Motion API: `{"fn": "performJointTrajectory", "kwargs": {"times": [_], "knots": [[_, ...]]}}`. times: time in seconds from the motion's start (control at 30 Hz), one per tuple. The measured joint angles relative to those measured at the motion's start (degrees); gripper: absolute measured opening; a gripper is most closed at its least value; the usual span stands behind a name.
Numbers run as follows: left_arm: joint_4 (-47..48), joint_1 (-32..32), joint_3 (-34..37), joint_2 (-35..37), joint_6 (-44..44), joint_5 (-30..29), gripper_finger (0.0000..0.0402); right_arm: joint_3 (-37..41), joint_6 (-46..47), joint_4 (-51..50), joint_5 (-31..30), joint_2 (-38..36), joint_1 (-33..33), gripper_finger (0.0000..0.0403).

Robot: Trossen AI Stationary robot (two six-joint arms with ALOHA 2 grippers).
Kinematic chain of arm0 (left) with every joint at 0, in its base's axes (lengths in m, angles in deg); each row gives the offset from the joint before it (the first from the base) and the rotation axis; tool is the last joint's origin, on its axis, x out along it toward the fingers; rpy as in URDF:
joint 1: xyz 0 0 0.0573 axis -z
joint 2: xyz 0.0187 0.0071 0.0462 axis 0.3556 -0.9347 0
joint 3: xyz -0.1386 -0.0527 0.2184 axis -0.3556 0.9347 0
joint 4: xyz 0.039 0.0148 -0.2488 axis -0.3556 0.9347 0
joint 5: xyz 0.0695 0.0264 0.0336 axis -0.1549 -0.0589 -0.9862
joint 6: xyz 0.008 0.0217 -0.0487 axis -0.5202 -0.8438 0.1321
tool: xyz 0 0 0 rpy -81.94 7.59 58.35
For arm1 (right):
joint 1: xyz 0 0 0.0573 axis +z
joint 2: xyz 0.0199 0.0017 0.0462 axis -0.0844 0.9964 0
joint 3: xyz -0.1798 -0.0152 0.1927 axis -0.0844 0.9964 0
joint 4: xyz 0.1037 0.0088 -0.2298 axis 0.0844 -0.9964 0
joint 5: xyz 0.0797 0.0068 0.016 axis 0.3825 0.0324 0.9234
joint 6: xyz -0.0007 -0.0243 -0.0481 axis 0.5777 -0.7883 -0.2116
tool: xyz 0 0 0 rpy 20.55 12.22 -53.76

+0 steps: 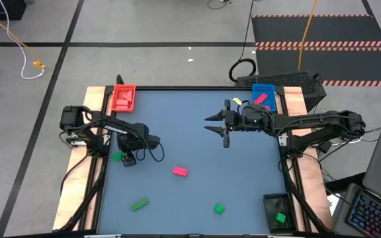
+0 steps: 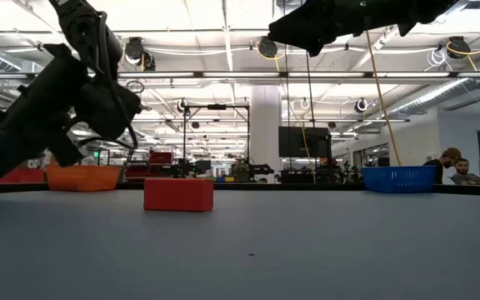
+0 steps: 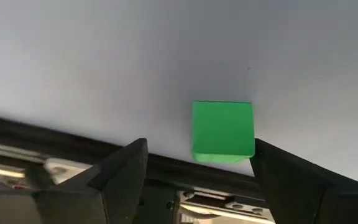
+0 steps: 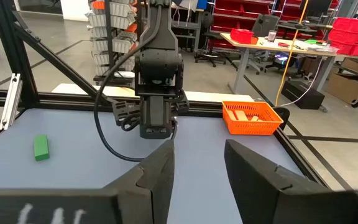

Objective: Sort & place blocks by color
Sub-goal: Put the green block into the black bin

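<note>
My left gripper [image 1: 126, 159] is open, low over the table near its left edge. A green cube [image 3: 222, 130] lies on the table just ahead of its fingertips, and also shows in the high view [image 1: 118, 157]. My right gripper [image 1: 225, 132] hangs open above the table's far middle and holds nothing, as its wrist view shows [image 4: 194, 165]. A pink block [image 1: 180, 171] lies mid-table. A green bar [image 1: 139, 205] and a second green cube [image 1: 219, 209] lie near the near edge. My left gripper has the green cube's near corner [image 3: 248, 152] right beside one fingertip [image 3: 263, 155]; whether they touch, I cannot tell. The cube sits flat on the table.
A red tray [image 1: 124, 98] with red blocks stands at the far left corner. A blue tray [image 1: 263, 94] with a pink block stands at the far right, and a dark tray [image 1: 276, 211] with a green block at the near right. Cables trail from the left arm [image 1: 154, 151].
</note>
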Motion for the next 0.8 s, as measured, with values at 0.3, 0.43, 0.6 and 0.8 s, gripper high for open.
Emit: {"fn": "performJointTrajectory", "kwargs": {"times": [0.3,0.43,0.6,0.8], "knots": [[-5.4,0.0,5.7,0.1,1.0,4.8,0.0282,0.0,-0.1,0.0,-0.2,0.0,0.0,0.0134],[-5.7,0.0,5.7,0.1,2.1,4.6,0.0257,0.0,-0.1,0.1,-0.2,0.0,0.0,0.0134],[-6.3,0.0,5.7,0.1,2.6,4.4,0.0166,0.0,-0.1,0.1,-0.2,0.0,0.0,0.0134],[-6.2,0.0,5.2,0.0,2.6,3.7,0.0128,0.0,-0.2,0.6,-0.2,0.0,0.0,0.0134]]}}
